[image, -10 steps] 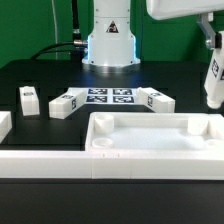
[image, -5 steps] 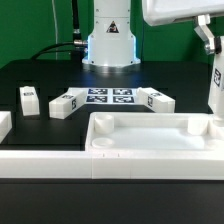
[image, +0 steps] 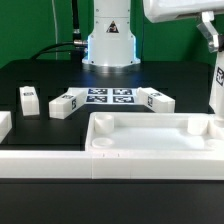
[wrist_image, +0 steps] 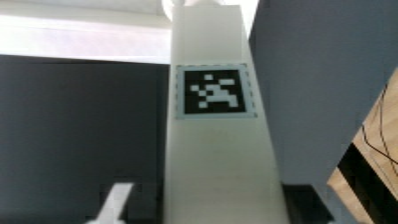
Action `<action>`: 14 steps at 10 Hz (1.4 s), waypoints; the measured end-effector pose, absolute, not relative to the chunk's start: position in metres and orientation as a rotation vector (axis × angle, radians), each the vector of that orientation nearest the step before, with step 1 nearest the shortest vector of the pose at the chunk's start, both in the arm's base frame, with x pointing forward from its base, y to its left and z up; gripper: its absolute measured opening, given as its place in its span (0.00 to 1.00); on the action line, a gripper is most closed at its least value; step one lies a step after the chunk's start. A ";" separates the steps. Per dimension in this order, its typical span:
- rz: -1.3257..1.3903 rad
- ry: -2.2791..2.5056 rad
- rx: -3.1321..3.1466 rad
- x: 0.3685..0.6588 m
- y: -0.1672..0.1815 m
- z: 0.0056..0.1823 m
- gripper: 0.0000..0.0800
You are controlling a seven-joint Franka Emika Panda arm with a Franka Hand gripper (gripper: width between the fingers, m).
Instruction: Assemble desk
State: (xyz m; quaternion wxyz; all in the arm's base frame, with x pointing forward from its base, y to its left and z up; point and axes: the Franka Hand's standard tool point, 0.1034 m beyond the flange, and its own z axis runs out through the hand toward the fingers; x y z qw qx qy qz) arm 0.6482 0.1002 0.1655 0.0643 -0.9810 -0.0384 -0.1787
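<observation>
1. Since a second ago, the held leg (image: 216,88) has swung from a slant to nearly upright and shifted toward the exterior view's right edge.
2. A black bench (image: 40,72) carries everything. A green backdrop stands behind it, and the arm's white base (image: 108,42) is at the far side.
3. The tabletop (image: 150,138) lies flat near the front, rim up, with its long axis across the view. A long white rail (image: 50,166) lies in front of it.
4. The marker board (image: 108,97) lies behind the tabletop, with loose legs (image: 28,98) (image: 65,103) (image: 155,100) lying on either side of it.
5. The end effector (image: 210,45) is clenched on the held leg's upper end.
6. The held leg's long axis is near vertical and its tag (wrist_image: 214,90) faces the wrist camera. Its lower end is at the tabletop's end on the exterior view's right; I cannot tell whether they touch.
</observation>
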 end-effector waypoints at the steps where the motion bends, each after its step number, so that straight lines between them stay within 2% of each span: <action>1: -0.545 -0.142 -2.966 0.649 0.100 0.166 0.36; 3: -0.579 -0.313 -2.990 0.655 0.093 0.171 0.36; 6: -0.627 -0.331 -2.985 0.657 0.090 0.171 0.36; 7: -0.731 -0.330 -2.969 0.660 0.089 0.172 0.36; 9: -0.755 -0.354 -2.963 0.653 0.094 0.162 0.36; 14: -0.751 -0.359 -2.960 0.649 0.100 0.155 0.36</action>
